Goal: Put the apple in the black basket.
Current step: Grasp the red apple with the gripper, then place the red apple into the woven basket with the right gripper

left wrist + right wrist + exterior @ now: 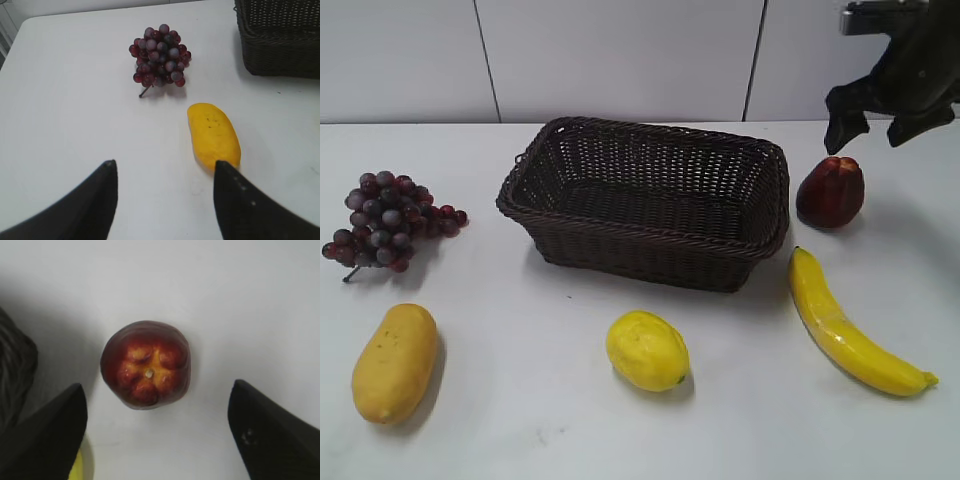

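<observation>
The dark red apple sits on the white table just right of the black basket, which stands at the middle back and is empty. My right gripper hangs open above the apple, apart from it. In the right wrist view the apple lies below and between the two spread jaws, with a corner of the basket at the left edge. My left gripper is open and empty over bare table; it does not show in the exterior view.
A grape bunch lies at the left, a mango at the front left, a lemon at the front middle and a banana at the right, just in front of the apple. A white wall stands behind the table.
</observation>
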You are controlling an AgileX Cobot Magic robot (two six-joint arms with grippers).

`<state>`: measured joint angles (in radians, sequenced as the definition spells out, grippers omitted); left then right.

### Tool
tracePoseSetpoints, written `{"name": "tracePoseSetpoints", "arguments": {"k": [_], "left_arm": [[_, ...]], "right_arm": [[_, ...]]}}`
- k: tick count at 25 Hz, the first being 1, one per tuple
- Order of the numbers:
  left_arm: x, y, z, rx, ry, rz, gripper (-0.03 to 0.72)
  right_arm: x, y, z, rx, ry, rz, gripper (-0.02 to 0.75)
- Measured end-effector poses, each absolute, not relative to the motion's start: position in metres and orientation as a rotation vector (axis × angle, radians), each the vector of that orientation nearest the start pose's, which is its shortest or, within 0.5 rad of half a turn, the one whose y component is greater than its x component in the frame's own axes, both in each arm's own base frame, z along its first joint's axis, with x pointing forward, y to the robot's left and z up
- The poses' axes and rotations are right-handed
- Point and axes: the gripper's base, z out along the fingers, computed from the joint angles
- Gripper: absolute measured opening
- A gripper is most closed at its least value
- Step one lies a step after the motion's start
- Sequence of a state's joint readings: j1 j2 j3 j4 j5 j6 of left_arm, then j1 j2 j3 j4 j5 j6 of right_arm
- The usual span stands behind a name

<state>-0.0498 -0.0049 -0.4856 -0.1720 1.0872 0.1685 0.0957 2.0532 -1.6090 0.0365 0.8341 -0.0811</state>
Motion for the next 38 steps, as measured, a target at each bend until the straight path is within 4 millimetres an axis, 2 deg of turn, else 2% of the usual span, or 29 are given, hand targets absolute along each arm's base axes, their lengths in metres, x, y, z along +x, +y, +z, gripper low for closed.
{"name": "tracePoseSetpoints", "arguments": {"k": [9,12,14,16,20,25,28,30,34,38], "left_arm": [[-0.006,-0.013,0.272,0.235,2.057,-0.134,0.453],[-0.006,-0.013,0.272,0.235,2.057,-0.134,0.453],[-0.006,-0.013,0.272,0.235,2.057,-0.134,0.453],[-0.006,-0.013,0.272,0.235,2.057,-0.134,0.453],[-0.006,-0.013,0.272,0.235,2.057,-0.134,0.453],[-0.006,-0.013,0.272,0.235,2.057,-0.134,0.453],[-0.006,-0.013,0.272,0.235,2.057,-0.134,0.453],[-0.006,-0.013,0.272,0.235,2.057,-0.134,0.453],[-0.006,-0.013,0.272,0.235,2.057,-0.134,0.453],[-0.006,-0.013,0.272,0.235,2.057,-0.134,0.453]], "right_arm": [[0.452,0.046,0.153,-0.212,2.805,0.052,0.653],[0.452,0.047,0.148,-0.208,2.814,0.06,0.597],[0.453,0.048,0.15,-0.202,2.816,0.07,0.592],[0.454,0.048,0.155,-0.204,2.839,0.075,0.592],[0.462,0.049,0.183,-0.211,2.833,0.081,0.592],[0.463,0.059,0.254,-0.227,2.693,0.153,0.592],[0.451,0.085,0.294,-0.317,2.586,0.226,0.592],[0.44,0.113,0.308,-0.408,2.539,0.284,0.592],[0.422,0.169,0.309,-0.595,2.51,0.343,0.592],[0.408,0.218,0.288,-0.795,2.499,0.297,0.592]]}}
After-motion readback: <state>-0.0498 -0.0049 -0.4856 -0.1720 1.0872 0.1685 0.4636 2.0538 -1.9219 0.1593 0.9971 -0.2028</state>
